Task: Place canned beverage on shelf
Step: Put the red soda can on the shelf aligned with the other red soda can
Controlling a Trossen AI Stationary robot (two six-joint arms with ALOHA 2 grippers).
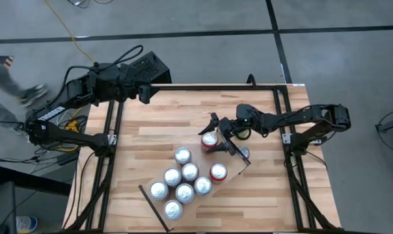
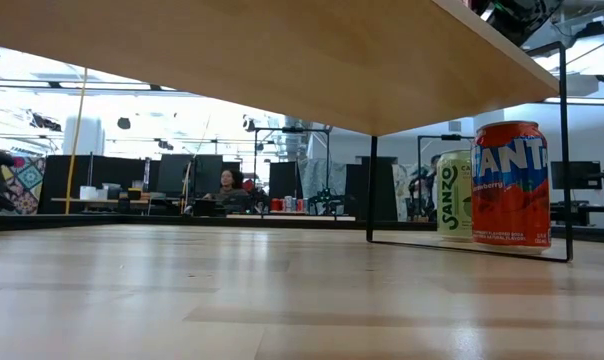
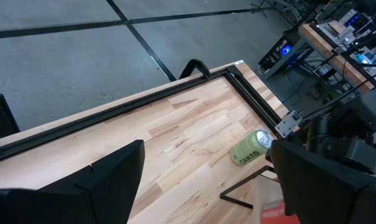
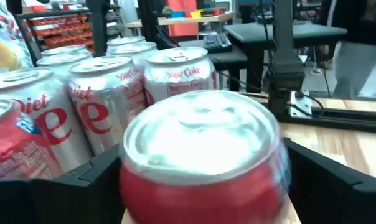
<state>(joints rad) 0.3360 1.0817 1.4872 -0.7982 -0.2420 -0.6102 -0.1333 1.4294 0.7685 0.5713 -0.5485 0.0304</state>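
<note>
The shelf (image 1: 219, 185) is a pale board raised on thin black legs, lying aslant on the table. Several silver cans (image 1: 183, 182) and a red one (image 1: 218, 171) stand on it. At its far right corner stands another red can (image 1: 209, 141) with a silver top (image 4: 203, 134). My right gripper (image 1: 216, 135) reaches in level from the table's right, open, one finger close on each side of this can. My left gripper (image 3: 206, 180) hangs open above the table's far left corner (image 1: 144, 91), holding nothing. My right gripper has a finger on either side of the red can's wall (image 4: 132, 193), coming level from the table's right. Whether the fingers (image 4: 88, 180) touch the wall I cannot tell. The can stands upright on the shelf's pale board (image 4: 206, 219).
A green can (image 3: 253, 146) and an orange-red can (image 2: 510, 185) stand on the butcher-block table beside a shelf leg (image 2: 372, 190). Black frame rails (image 1: 284, 130) run along the table's left, right and far edges. Bare tabletop lies at the far left.
</note>
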